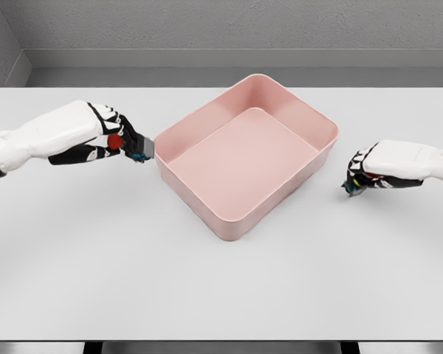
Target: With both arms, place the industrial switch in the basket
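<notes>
Two white arms reach over a white table (221, 295), one from each side of a pink basket (245, 155). The basket sits at the middle of the table, turned so one corner points toward 6 o'clock, and nothing lies inside it. At 9 o'clock from the basket, the left hand (122, 139) has its fingers curled around a small gray switch (139, 150) with a red button, the only part of it that shows clearly. The switch is just beside the basket's left corner; whether it touches the rim cannot be told. At 3 o'clock, well apart from the basket, the right hand (363, 175) rests low on the table with its fingers curled and holds nothing.
</notes>
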You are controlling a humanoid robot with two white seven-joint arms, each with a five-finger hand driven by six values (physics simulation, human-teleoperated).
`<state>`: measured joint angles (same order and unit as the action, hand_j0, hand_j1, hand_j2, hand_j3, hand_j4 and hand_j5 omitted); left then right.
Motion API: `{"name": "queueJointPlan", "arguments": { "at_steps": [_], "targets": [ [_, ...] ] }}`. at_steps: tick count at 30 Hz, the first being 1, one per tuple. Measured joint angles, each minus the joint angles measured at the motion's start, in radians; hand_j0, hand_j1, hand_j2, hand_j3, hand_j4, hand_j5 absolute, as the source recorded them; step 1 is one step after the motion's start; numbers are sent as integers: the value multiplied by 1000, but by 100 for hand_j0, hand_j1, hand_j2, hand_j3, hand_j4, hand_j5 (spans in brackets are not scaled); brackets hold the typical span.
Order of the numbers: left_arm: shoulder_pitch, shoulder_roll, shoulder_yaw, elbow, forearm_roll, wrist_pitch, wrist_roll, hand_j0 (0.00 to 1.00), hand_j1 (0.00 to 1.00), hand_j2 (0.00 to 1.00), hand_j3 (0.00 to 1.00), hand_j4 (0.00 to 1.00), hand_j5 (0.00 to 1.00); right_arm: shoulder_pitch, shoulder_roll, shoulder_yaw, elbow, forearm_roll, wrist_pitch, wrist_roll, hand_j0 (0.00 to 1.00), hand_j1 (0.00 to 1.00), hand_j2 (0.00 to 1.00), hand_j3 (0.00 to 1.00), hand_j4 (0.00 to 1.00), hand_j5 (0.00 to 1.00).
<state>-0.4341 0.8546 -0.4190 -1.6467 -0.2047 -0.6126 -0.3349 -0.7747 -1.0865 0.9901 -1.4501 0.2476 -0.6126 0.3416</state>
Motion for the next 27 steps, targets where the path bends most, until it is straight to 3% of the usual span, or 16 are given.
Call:
{"name": "queueJointPlan", "arguments": {
  "at_steps": [6,19,22,24,27],
  "targets": [
    [-51,-49,-42,4,-3,-1,-13,44,44,44,44,44,44,-11,-8,-12,-1,0,0,1,46,46,46,46,46,46],
    [-218,-223,-149,12,-16,-1,-60,47,47,47,47,47,47,-58,-15,-23,-2,-1,0,30,46,46,46,46,46,46],
    [-239,-255,-164,26,-27,-1,-67,58,58,58,58,58,58,-72,-11,-23,-2,-1,0,38,46,46,46,46,46,46],
    [-244,-271,-166,32,-30,-1,-69,97,97,97,97,97,97,-74,-10,-23,-2,-1,0,40,46,46,46,46,46,46],
    [-272,-293,-161,46,-30,0,-68,100,100,100,100,100,100,-97,-7,-23,-3,-2,0,52,46,46,46,46,46,46]
  ]
}}
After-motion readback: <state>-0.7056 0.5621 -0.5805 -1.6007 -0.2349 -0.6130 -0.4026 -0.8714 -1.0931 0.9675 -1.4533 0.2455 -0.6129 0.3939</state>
